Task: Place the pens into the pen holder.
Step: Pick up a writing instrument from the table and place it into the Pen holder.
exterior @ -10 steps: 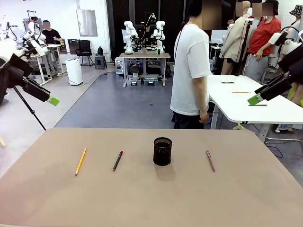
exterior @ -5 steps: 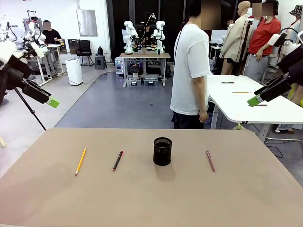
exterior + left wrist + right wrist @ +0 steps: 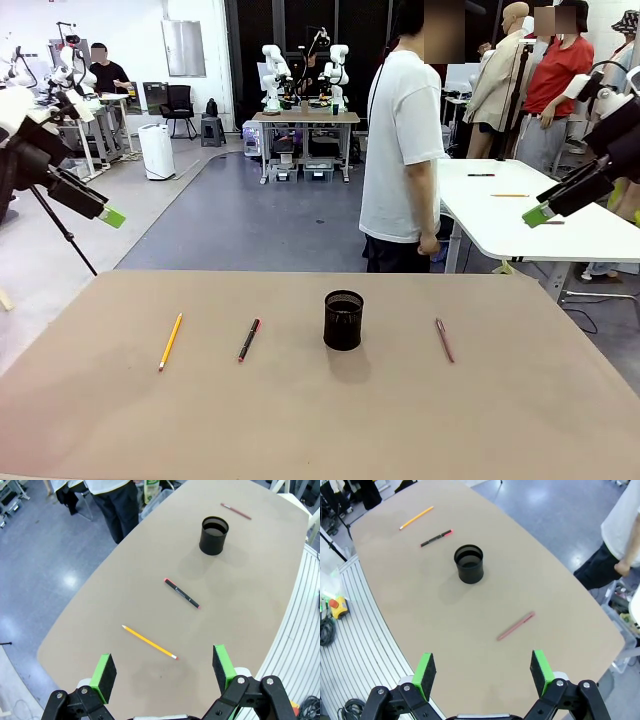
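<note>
The black mesh pen holder (image 3: 343,320) (image 3: 214,535) (image 3: 469,563) stands upright mid-table. Three pens lie flat around it: a yellow-orange pencil (image 3: 171,341) (image 3: 149,642) (image 3: 416,517) at the left, a black pen with a red cap (image 3: 249,339) (image 3: 181,593) (image 3: 436,538) beside it, and a dull red-pink pen (image 3: 444,340) (image 3: 236,511) (image 3: 515,626) right of the holder. My left gripper (image 3: 108,213) (image 3: 163,671) hangs open high off the table's left side. My right gripper (image 3: 538,211) (image 3: 483,672) hangs open high at the right. Neither holds anything.
A person in a white shirt (image 3: 403,150) stands at the far edge of the brown table (image 3: 320,420), hands at their sides. A white table (image 3: 530,215) stands behind at the right. Wide bare tabletop surrounds the pens.
</note>
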Robot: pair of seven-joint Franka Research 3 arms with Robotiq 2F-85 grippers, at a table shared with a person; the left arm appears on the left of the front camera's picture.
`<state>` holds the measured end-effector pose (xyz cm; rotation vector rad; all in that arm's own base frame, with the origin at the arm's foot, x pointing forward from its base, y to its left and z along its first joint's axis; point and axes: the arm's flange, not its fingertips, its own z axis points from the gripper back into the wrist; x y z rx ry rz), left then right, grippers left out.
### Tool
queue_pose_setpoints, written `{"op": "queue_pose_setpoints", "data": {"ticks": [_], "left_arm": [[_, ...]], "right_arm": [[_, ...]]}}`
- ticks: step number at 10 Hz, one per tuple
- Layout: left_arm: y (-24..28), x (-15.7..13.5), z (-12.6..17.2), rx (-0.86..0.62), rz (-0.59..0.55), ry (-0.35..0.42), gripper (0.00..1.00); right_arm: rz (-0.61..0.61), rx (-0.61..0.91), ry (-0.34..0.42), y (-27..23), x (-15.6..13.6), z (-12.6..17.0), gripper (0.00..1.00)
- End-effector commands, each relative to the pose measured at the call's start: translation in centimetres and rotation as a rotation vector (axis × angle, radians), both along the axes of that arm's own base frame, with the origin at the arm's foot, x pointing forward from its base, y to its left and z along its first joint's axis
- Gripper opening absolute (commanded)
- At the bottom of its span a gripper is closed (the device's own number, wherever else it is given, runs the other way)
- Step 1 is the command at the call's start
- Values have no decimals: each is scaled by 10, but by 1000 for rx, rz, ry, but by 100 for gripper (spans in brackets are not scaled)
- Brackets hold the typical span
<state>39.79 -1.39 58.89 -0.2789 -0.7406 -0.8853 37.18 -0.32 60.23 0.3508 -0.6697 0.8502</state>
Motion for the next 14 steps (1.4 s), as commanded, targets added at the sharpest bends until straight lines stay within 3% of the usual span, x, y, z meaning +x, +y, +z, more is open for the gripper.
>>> {"op": "queue_pose_setpoints", "data": {"ticks": [1, 14], "left_arm": [[0, 0, -1, -6, -5, 3, 100], [0, 0, -1, -6, -5, 3, 100]], "right_arm": [[5, 8, -4, 0, -1, 1, 100], [5, 8, -4, 0, -1, 1, 100]]}}
